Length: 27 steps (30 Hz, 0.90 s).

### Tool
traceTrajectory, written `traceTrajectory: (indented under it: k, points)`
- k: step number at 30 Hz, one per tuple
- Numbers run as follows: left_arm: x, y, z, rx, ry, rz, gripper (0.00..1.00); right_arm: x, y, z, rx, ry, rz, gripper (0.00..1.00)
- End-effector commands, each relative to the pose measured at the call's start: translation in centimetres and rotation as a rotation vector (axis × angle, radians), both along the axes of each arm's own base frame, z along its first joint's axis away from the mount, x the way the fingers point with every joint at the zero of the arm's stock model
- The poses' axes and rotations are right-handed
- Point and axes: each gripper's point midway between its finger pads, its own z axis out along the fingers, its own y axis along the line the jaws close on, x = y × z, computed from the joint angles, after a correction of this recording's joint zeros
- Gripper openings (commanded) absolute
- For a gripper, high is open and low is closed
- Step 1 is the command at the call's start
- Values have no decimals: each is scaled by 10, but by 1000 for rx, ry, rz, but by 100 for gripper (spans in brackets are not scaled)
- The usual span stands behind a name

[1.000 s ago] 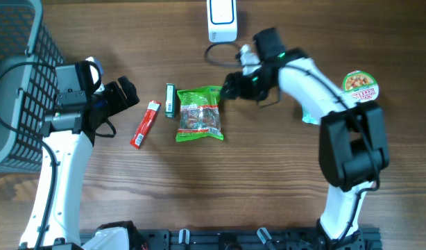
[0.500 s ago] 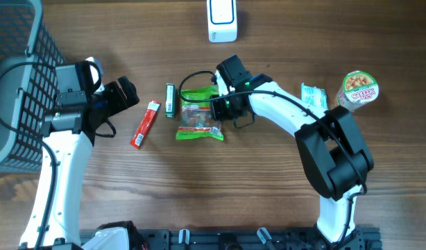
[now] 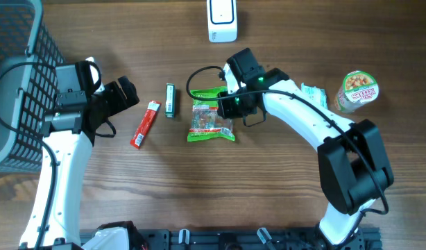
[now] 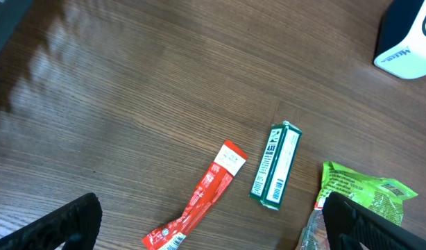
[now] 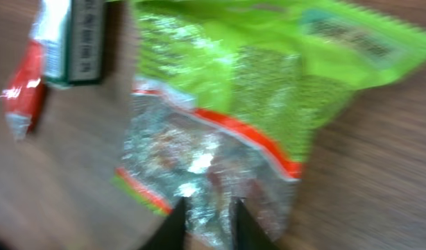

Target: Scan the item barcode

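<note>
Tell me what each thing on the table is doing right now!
Right pincer: closing on the snack bag.
Snack bag: crumpled, lying on the table.
Left pincer: open, holding nothing.
Red stick packet: lying flat, untouched.
Gum pack: lying flat, untouched.
Noodle cup: standing, lid on.
Scanner: sitting at the table's far edge, untouched.

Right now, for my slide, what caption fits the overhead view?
Right gripper closes on the green snack bag; left gripper hangs open near the basket.
</note>
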Motion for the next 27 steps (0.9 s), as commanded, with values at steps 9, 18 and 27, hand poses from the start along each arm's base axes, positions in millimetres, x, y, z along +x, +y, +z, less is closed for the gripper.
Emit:
traceTrajectory:
  k: [9,18,27]
  points:
    - [3,-2,6,-3,-17,-8,100,-24,3,4,145,125,-27,4]
    - [3,-2,6,-3,-17,-8,100,-37,-10,-49,126,162,-196,4]
    - [3,-2,6,-3,-17,-8,100,-33,7,-30,201,77,-100,11]
